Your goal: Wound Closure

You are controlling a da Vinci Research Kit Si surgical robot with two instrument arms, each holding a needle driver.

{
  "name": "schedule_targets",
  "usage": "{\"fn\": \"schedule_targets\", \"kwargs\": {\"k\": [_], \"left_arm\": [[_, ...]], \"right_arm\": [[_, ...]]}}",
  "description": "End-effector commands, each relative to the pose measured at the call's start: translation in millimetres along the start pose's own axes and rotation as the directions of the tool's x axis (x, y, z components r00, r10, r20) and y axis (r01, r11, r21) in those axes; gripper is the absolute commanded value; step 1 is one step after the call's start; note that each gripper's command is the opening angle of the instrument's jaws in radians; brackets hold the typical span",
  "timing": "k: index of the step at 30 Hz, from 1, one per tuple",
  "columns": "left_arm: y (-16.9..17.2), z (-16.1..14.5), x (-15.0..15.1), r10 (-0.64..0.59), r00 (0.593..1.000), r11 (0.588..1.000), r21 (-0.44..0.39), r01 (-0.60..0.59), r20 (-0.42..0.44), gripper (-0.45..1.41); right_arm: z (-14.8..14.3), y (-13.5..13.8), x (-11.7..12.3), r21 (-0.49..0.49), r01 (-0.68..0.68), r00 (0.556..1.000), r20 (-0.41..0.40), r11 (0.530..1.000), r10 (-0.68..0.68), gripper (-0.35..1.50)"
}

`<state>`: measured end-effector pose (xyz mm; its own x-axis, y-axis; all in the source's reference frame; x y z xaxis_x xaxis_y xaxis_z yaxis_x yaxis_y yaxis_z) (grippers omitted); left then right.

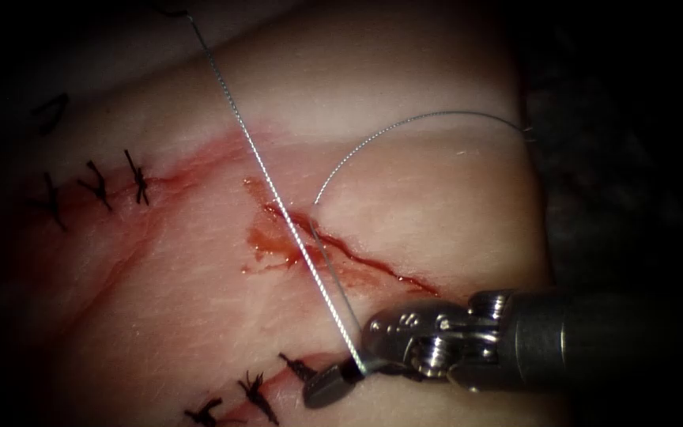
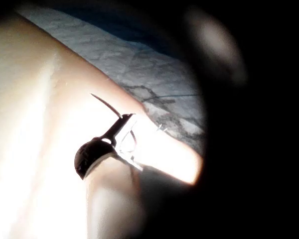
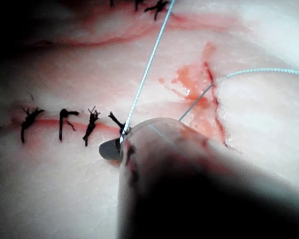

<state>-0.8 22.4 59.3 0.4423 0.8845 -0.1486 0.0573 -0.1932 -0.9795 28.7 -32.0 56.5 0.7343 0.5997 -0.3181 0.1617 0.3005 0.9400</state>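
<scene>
The thread (image 1: 274, 190) is running taut across the open cut (image 1: 341, 249) — one strand slanting up and away past the top of the endoscope view, another entering the tissue (image 1: 405, 198) at the cut's upper end and curving off to the right. The right tool (image 1: 349, 372) is pinching the thread with its jaws pressed together, sitting on the cut's near side beside a row of dark finished stitches (image 1: 250, 391). Red fluid (image 1: 270, 245) is pooling along the cut. In the left wrist view the left tool (image 2: 109, 144) is hanging over pale tissue — whether its jaws are spread or pressed together, I cannot tell.

Right pincer (image 1: 341, 378) clamping thread (image 1: 266, 175), strand crossing cut (image 1: 349, 253)
</scene>
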Motion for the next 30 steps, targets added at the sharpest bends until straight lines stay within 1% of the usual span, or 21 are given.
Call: {"fn": "schedule_targets", "kwargs": {"k": [1,4,5,9,12,16,19,23,24,27,30], "left_arm": [[-0.7,0.0,0.2,0.027,1.0,1.0,0.016,-0.027,0.004,-0.45],[-1.0,-1.1,1.3,0.107,0.994,0.992,0.072,-0.107,-0.002,-0.45],[-1.1,-1.4,1.6,0.123,0.992,0.989,0.089,-0.122,-0.012,-0.45],[-1.4,-3.3,3.3,0.197,0.979,0.968,0.168,-0.184,-0.058,-0.45],[-1.5,-4.8,4.7,0.223,0.972,0.955,0.216,-0.202,-0.078,-0.45],[-1.5,-6.4,6.1,0.25,0.965,0.934,0.284,-0.217,-0.084,-0.45],[-1.6,-7.6,7.0,0.283,0.955,0.908,0.347,-0.236,-0.09,-0.45],[-1.6,-9.6,8.0,0.333,0.941,0.84,0.474,-0.265,-0.065,-0.45],[-1.6,-10.0,8.3,0.34,0.938,0.827,0.495,-0.265,-0.064,-0.45],[-1.6,-11.3,9.0,0.36,0.93,0.799,0.537,-0.269,-0.07,-0.45],[-1.6,-11.9,9.4,0.37,0.926,0.788,0.555,-0.267,-0.08,-0.45]], "right_arm": [[-0.2,-0.5,-1.5,0.006,-0.043,0.999,0.027,0.999,0.043,-0.35],[-1.6,-1.4,-3.7,0.006,-0.11,0.991,0.073,0.994,0.109,-0.35],[-2.2,-1.9,-4.6,0.004,-0.127,0.988,0.091,0.992,0.126,-0.35],[-4.2,-3.1,-7.2,-0.007,-0.201,0.972,0.125,0.98,0.201,-0.35],[-5.6,-3.8,-8.3,-0.019,-0.237,0.961,0.143,0.971,0.237,-0.35],[-7.3,-4.8,-9.1,-0.022,-0.28,0.947,0.16,0.96,0.28,-0.35],[-9.3,-5.9,-9.9,-0.017,-0.317,0.932,0.177,0.948,0.315,-0.35],[-12.1,-7.2,-11.0,-0.068,-0.35,0.911,0.207,0.934,0.356,-0.35],[-12.8,-7.5,-11.5,-0.089,-0.356,0.904,0.217,0.93,0.367,-0.35],[-14.1,-7.9,-12.9,-0.113,-0.383,0.887,0.23,0.917,0.4,-0.35],[-15.1,-8.3,-14.1,-0.119,-0.413,0.871,0.239,0.903,0.429,-0.35]]}}
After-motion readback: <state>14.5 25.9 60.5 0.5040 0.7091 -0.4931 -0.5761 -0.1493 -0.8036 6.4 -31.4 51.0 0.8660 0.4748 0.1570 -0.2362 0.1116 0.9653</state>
